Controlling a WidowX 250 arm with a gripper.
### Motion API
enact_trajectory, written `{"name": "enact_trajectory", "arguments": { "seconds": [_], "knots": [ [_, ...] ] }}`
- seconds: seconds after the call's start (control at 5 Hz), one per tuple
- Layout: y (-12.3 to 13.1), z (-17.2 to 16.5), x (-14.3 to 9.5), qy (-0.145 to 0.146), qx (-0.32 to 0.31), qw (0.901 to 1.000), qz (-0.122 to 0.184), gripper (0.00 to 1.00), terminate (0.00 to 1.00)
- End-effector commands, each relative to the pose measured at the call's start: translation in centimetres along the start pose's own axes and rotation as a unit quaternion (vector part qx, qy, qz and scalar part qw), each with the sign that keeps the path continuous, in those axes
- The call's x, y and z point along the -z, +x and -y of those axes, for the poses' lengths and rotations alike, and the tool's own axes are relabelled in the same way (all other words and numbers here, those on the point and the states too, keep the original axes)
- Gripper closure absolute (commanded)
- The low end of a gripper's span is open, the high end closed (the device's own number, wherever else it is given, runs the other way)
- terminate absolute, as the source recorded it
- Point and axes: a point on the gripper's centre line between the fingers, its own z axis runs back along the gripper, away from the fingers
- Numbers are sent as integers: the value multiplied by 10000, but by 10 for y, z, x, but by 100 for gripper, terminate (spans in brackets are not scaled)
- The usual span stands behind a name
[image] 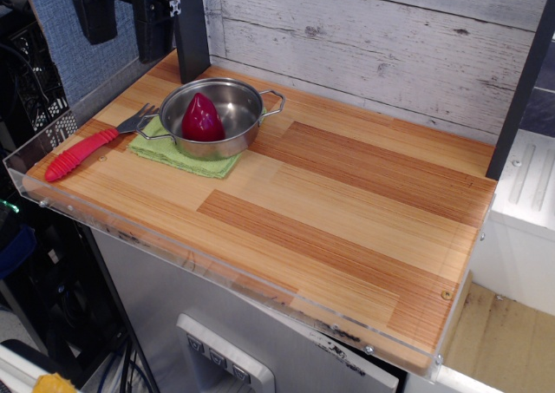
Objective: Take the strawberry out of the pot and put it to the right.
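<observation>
The strawberry (202, 119), a glossy dark-red cone with its tip up, stands inside the pot (234, 98). The pot is a shallow shiny steel one with wire loop handles, at the back left of the wooden table. It rests partly on a folded green cloth (178, 154). My gripper (121, 33) hangs at the top left, above and behind the pot and well clear of it. Its two black fingers (92, 16) stand wide apart and hold nothing.
A fork with a red handle (80, 154) lies left of the pot, its tines against the cloth. The wooden table top (347, 211) stretches to the right of the pot and has a clear plastic rim. A black post (189, 20) stands behind the pot.
</observation>
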Motion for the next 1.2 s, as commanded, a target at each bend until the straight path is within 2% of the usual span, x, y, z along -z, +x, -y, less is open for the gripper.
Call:
{"name": "enact_trajectory", "arguments": {
  "seconds": [0.0, 0.2, 0.6, 0.8, 1.0],
  "knots": [
    [0, 0, 0, 0, 0, 10000, 0, 0, 0],
    [18, -1, 5, -78, 12, 10000, 23, 0, 0],
    [51, -3, 21, 287, -100, 9975, 642, 0, 0],
    [48, -5, 34, 314, -253, 9965, 735, 0, 0],
    [47, -8, 49, 178, -410, 9969, 653, 0, 0]
  ]
}}
